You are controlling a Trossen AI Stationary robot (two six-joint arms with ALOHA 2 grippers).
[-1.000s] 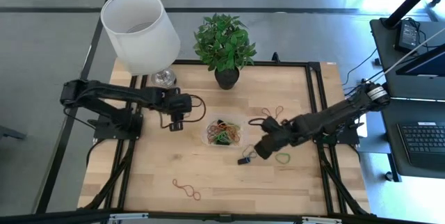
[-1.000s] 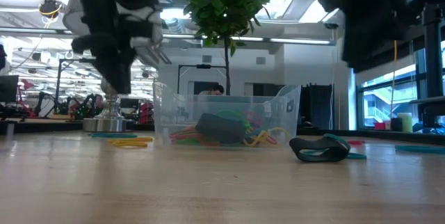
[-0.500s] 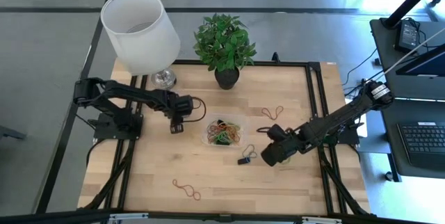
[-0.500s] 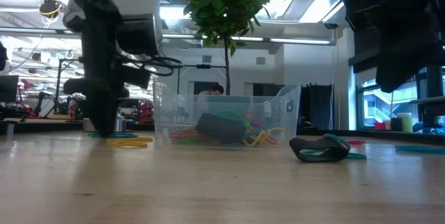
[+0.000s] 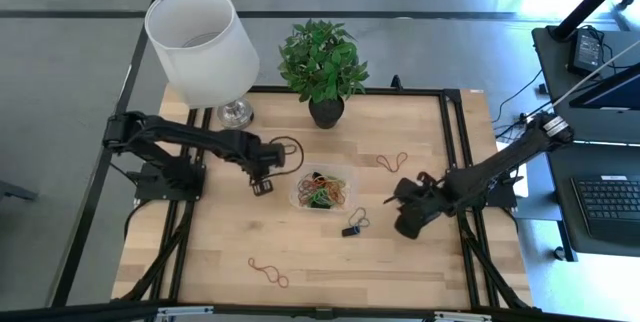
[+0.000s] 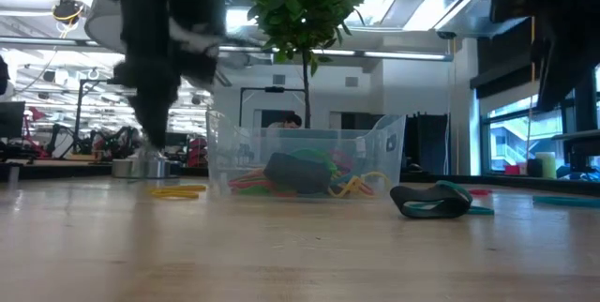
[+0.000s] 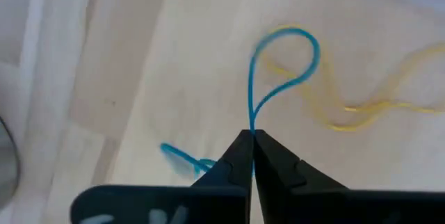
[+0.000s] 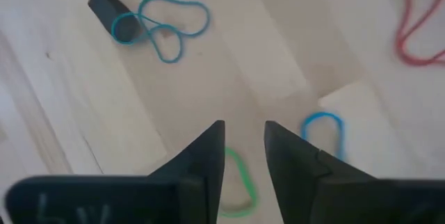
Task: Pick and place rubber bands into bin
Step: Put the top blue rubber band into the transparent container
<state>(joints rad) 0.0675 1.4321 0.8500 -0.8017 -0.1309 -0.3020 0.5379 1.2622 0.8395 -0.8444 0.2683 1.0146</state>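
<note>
Rubber bands [image 5: 320, 190] lie mostly heaped in the clear bin [image 5: 296, 200] at the table's middle in the high view, with strays on the wood: a red one [image 5: 392, 161] beyond the bin toward the right arm's side, a reddish one [image 5: 268, 271] near the front edge, and a loop with a small black piece [image 5: 351, 228] in front of the bin. The left gripper [image 5: 263, 184] sits low just beside the bin's left side; the right gripper [image 5: 408, 224] is down over the wood on the bin's right. A lamp [image 5: 203, 44] and potted plant [image 5: 322, 67] stand at the back.

Low view: the bin shows its coloured pile through the wall; a yellow band [image 6: 175, 190] lies on the wood beside it, below the left arm.

Left wrist view: the jaws are pinched together on a blue band [image 7: 281, 71], its loop standing out past the tips and lying across a yellow band [image 7: 361, 102].

Right wrist view: the jaws stand narrowly parted, holding nothing, above a green band [image 8: 238, 182], with a blue one [image 8: 324, 131] near.

Judgement: these loops are light, limp and stretchy, likely to snag neighbours or spring away. Best pinched on a single strand, clear of any overlap.
</note>
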